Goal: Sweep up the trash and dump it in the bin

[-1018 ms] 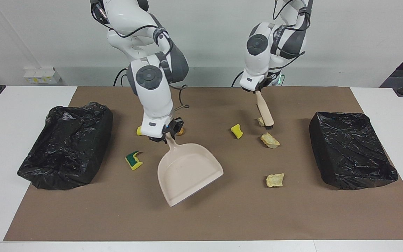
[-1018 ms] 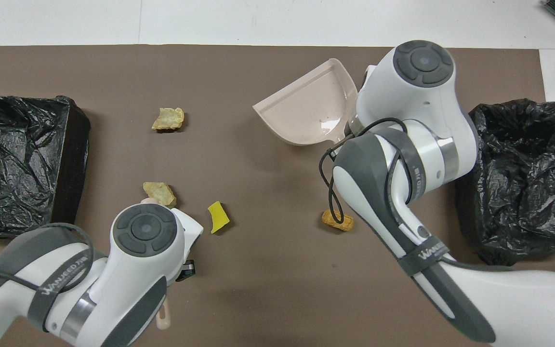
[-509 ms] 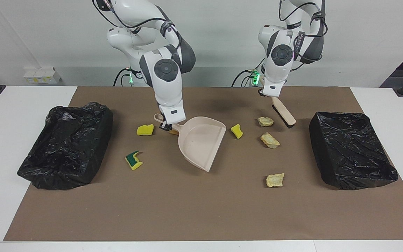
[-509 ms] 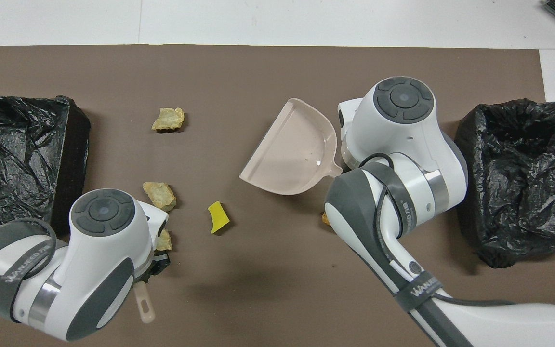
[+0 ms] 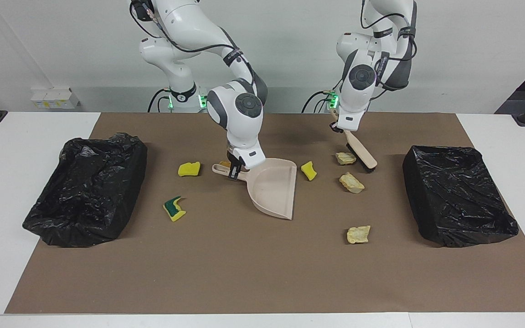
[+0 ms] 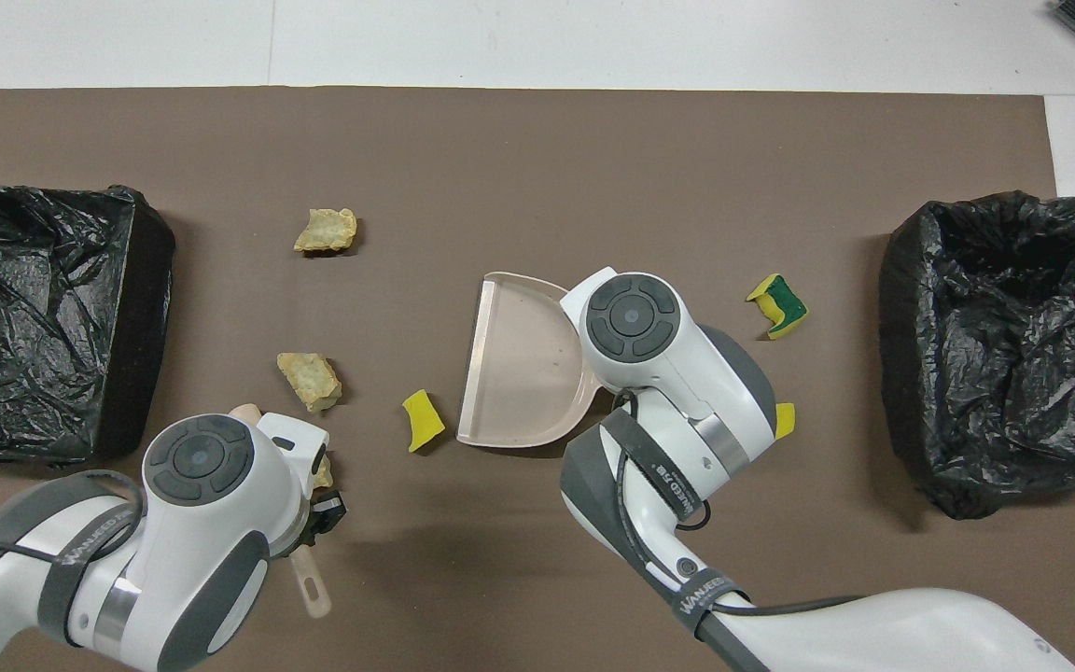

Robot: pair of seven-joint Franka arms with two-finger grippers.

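Observation:
My right gripper (image 5: 235, 172) is shut on the handle of the beige dustpan (image 5: 274, 187) (image 6: 523, 373), which lies low on the brown mat with its mouth toward the left arm's end. My left gripper (image 5: 338, 128) is shut on the beige brush (image 5: 361, 153), its bristles down beside a tan chunk (image 5: 345, 158). Other trash on the mat: a yellow sponge piece (image 5: 308, 170) (image 6: 423, 420) just off the pan's mouth, two more tan chunks (image 5: 351, 182) (image 5: 358, 234), a yellow sponge (image 5: 189, 169) and a green-and-yellow sponge (image 5: 174, 208) (image 6: 777, 304).
Two bins lined with black bags stand at the mat's ends, one toward the right arm's end (image 5: 84, 187) (image 6: 1004, 345) and one toward the left arm's end (image 5: 458, 193) (image 6: 34, 317). An orange-brown scrap (image 5: 225, 162) peeks out by the pan's handle.
The right arm pulled the dustpan in toward the robots, turned it and lowered it, mouth now facing the left arm's end. The left arm lowered the brush beside the tan chunk.

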